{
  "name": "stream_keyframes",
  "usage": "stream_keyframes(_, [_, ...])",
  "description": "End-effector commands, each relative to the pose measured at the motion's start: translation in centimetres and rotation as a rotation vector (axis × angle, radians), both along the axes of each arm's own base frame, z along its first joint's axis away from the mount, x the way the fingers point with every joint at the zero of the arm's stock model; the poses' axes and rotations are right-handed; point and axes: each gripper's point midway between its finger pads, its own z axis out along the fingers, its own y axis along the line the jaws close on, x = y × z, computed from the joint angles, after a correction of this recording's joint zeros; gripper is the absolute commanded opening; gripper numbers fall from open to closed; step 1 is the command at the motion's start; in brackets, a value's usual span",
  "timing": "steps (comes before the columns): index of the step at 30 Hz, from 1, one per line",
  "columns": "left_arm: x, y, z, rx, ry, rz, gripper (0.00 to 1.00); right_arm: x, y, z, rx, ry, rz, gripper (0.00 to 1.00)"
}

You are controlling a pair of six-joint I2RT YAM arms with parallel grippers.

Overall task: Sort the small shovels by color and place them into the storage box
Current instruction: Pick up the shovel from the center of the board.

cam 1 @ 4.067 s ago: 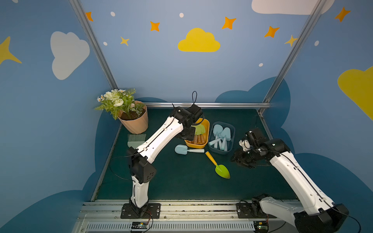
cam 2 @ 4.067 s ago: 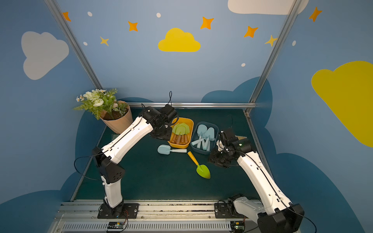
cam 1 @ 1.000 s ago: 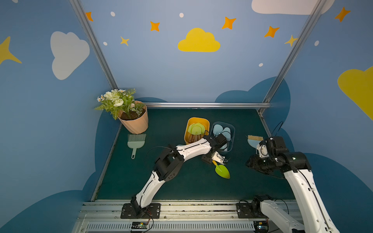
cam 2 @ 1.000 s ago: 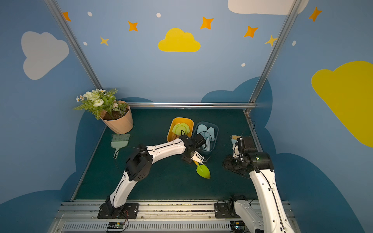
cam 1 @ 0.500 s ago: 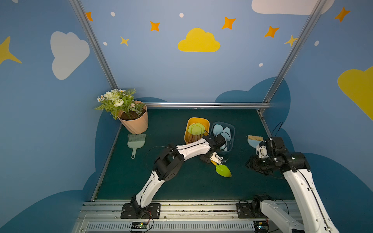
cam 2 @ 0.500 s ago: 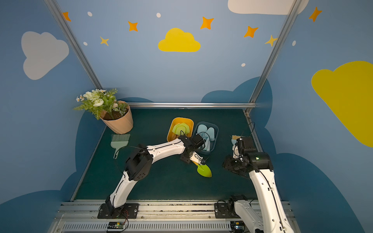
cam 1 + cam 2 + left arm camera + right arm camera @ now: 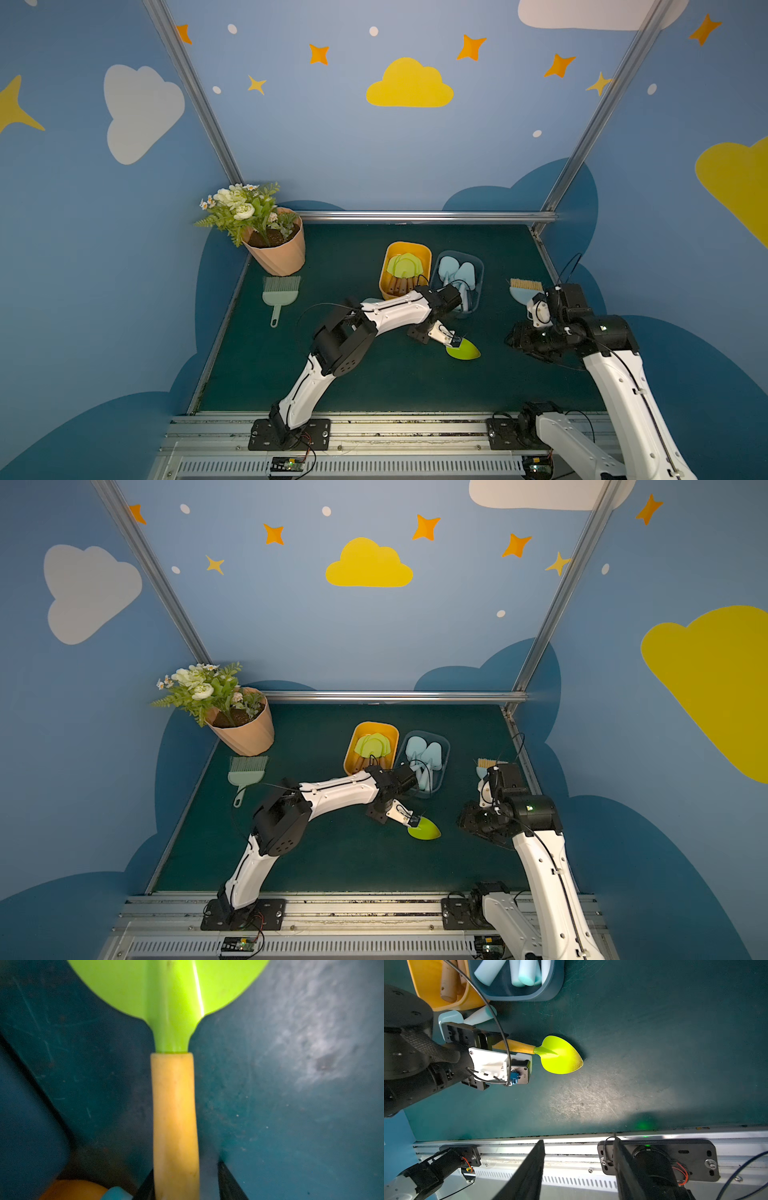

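Lime shovel (image 7: 464, 350): lying near yellow box (image 7: 382, 272), likely its colour's home.
Left end effector (image 7: 454, 340): narrow, straddling yellow handle (image 7: 174, 1115); clamp cannot tell.
Right end effector (image 7: 577, 1167): apart, empty.

both top views look down from high above the front rail (image 7: 415, 432) toward the back wall (image 7: 374, 166) at 12 o'clock, holding the whole green mat (image 7: 332, 862). the left wrist camera hangs very close over the shovel (image 7: 174, 1105), facing along it. the right wrist camera looks down from farther off, and all four views share that shovel.
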Motion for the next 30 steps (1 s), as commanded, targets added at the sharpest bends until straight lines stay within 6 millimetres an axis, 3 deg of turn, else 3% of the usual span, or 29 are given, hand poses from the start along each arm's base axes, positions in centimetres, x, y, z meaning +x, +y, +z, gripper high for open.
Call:
stream_keyframes(1, [-1.2,0.8,0.7,0.012,0.022,0.014,0.25,-0.5,0.0,-0.1,0.01,0.008,-0.007,0.54])
stream_keyframes(18, [-2.6,2.5,3.0,-0.008,-0.029,0.11,0.05,-0.5,0.5,0.5,0.046,-0.005,-0.011,0.54])
stream_keyframes(24, [-3.8,4.2,5.0,0.003,-0.02,0.27,0.02,-0.4,0.8,1.2,0.067,-0.023,-0.022,0.54])
stream_keyframes(30, [-4.7,7.4,7.1,0.024,-0.04,0.528,0.02,0.0,1.3,2.0,0.099,-0.042,-0.021,0.54])
